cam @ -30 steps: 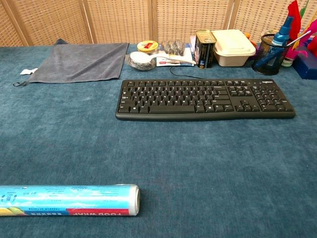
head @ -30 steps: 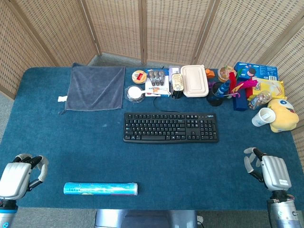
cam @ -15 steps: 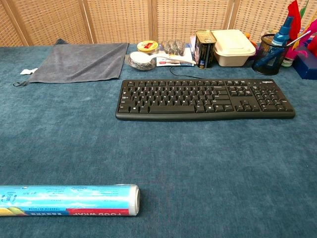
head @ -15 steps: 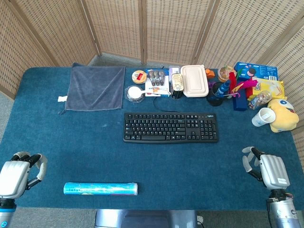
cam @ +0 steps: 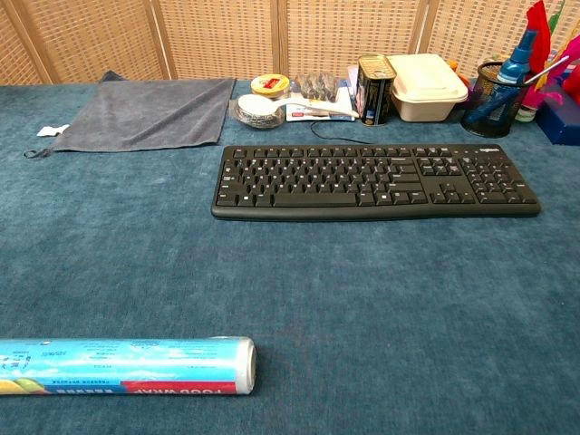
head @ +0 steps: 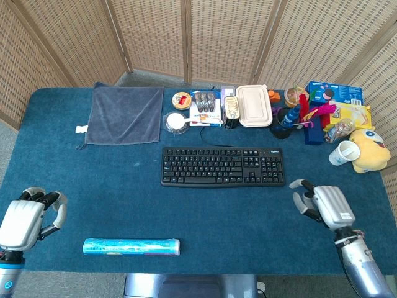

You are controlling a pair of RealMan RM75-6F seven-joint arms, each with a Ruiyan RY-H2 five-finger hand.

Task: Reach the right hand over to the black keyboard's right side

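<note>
The blue tabletop (head: 93, 186) holds the black keyboard (head: 223, 166) in its middle. The right hand (head: 325, 207) has moved closer, now near the keyboard's right end, not touching, its fingers (head: 302, 197) apart and holding nothing. The left hand (head: 28, 216) has barely moved, fingers loosely curled, holding nothing.

Bright, even light fills both views, shadows soft and faint, focus sharp, without glare.
</note>
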